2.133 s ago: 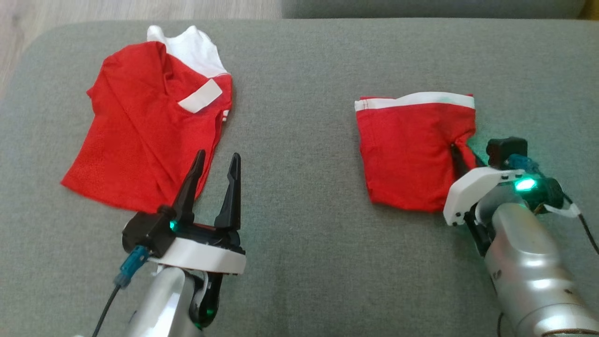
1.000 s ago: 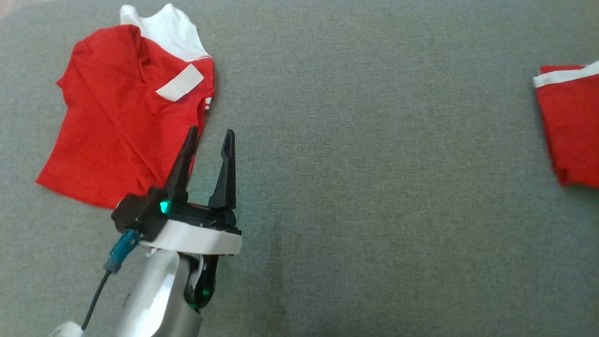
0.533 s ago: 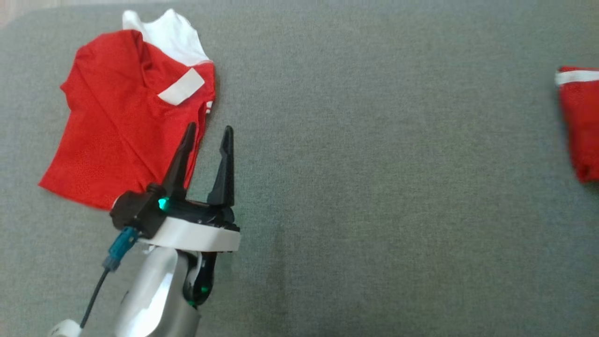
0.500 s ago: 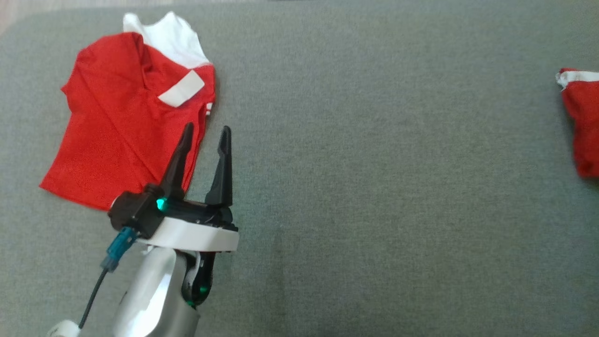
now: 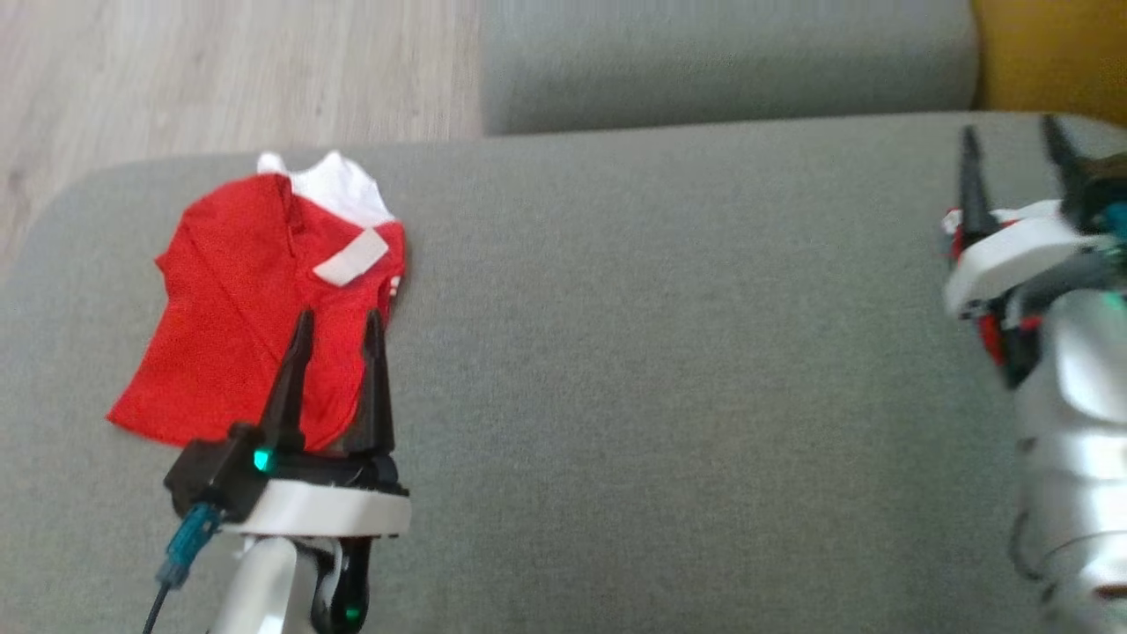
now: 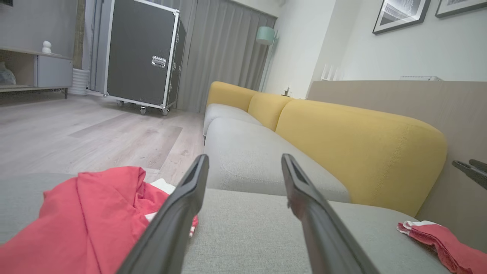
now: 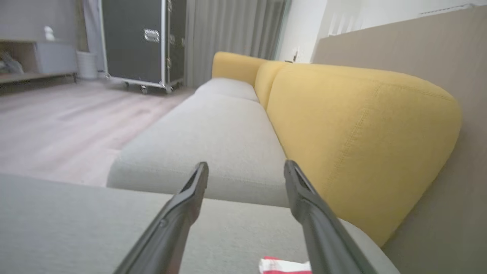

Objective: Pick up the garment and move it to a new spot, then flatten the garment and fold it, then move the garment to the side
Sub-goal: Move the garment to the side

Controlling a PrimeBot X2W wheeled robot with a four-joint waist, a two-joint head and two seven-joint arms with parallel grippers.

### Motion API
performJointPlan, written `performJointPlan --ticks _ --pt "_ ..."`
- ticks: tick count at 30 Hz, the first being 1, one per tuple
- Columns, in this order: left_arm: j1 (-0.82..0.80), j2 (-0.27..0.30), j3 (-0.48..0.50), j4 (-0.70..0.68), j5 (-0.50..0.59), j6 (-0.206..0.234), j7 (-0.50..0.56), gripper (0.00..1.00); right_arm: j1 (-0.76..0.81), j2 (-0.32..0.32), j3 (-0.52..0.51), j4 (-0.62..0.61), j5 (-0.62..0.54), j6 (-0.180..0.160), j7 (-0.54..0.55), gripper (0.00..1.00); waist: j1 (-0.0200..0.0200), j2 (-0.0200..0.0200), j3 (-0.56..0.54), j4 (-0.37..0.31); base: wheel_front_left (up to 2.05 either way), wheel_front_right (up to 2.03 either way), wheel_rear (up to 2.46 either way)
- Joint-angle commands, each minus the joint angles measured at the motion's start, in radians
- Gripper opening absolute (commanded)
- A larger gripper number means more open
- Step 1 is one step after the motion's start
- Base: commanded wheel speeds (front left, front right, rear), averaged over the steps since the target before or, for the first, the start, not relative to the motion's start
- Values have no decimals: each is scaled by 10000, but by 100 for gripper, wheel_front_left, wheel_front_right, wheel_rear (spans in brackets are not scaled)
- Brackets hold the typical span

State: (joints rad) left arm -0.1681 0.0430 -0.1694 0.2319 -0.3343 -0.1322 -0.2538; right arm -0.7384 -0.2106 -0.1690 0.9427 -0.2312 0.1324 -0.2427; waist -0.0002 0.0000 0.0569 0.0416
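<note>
The folded red garment with a white band (image 6: pixel 441 243) lies at the right end of the grey sofa seat (image 5: pixel 660 352). In the head view only red slivers of the garment (image 5: pixel 992 336) show behind my right gripper (image 5: pixel 1008 132). That gripper hangs open above it with nothing between its fingers. In the right wrist view, the garment's white-and-red corner (image 7: pixel 283 265) peeks out below the open right gripper (image 7: pixel 246 163). My left gripper (image 5: pixel 339 319) is open and empty, over the lower right edge of a red shirt (image 5: pixel 238 335).
The red shirt with white collar (image 6: pixel 83 220) lies spread at the seat's left end. Yellow back cushions (image 6: pixel 361 152) run along the far right. A second grey seat (image 5: pixel 722 62) adjoins behind, with wooden floor (image 5: pixel 220 79) to the left. A black flight case (image 6: pixel 140 57) stands on the floor.
The head camera has swung and tilted up. My right gripper has opened, let go of the folded garment and risen above it. The left gripper stays open by the shirt.
</note>
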Motion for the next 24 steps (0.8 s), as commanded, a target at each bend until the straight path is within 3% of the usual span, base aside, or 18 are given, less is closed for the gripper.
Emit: performJointPlan --ticks 1,5,10,15,24 --pt "-127 72 449 -412 105 18 -80 100 194 399 371 -751 364 -17 -156 100 2 0 -508 -157 0 0 0" --pt "182 72 636 -476 139 17 -80 100 1029 1204 801 -2353 1301 -17 -185 100 2 0 -721 -201 0 0 0" --pt "482 72 749 -399 236 17 -80 100 2847 1574 1215 -4506 2285 -17 -188 100 2 0 -815 -193 0 0 0" --pt "638 72 735 -327 282 17 -80 100 4467 1599 1772 -5107 3109 -17 -189 100 2 0 -803 -193 0 0 0" --pt "962 72 686 -269 159 144 -80 100 6192 1602 2042 -5853 3192 -17 -190 100 2 0 -760 -305 0 0 0"
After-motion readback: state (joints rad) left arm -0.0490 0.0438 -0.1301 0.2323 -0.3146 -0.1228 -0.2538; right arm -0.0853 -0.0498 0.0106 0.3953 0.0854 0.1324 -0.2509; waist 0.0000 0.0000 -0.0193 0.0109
